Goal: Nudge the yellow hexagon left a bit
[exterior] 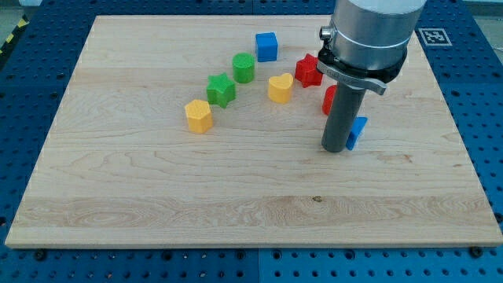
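My tip (335, 148) rests on the desk (157, 196) just beside a partly hidden blue block (359, 130), well right of the yellow hexagon (199, 116); no gripper shows.

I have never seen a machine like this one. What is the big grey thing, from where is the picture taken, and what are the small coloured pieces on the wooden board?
The grey cylinder at the view's top right is the end of a robot arm. It has no hand; it ends in a dark rod whose lower end, my tip, slides on the wooden board and pushes things. Nothing is held.

There is one picture, from a camera looking down at the board from in front; its exact mounting is not known.

On the board lie small blocks: a yellow hexagon towards the left, a green star, a green cylinder, a blue cube, a yellow heart and a red star. A red block and a blue block are partly hidden by the rod, so their shapes are unclear.

My tip stands beside the blue block, far to the right of the yellow hexagon.
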Robot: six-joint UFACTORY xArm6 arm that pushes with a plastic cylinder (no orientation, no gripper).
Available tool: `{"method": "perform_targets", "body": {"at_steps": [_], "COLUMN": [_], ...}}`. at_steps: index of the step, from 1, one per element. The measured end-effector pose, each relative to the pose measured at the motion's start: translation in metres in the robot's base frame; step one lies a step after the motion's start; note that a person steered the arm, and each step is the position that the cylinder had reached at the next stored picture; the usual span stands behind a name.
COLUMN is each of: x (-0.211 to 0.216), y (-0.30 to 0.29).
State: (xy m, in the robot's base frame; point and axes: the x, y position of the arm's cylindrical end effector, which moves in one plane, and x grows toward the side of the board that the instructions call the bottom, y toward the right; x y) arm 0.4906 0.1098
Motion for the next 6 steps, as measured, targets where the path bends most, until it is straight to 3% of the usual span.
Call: {"method": "perform_targets", "body": {"at_steps": [3, 6], "x": [-0.035, -0.064], "y": [-0.037, -0.143]}}
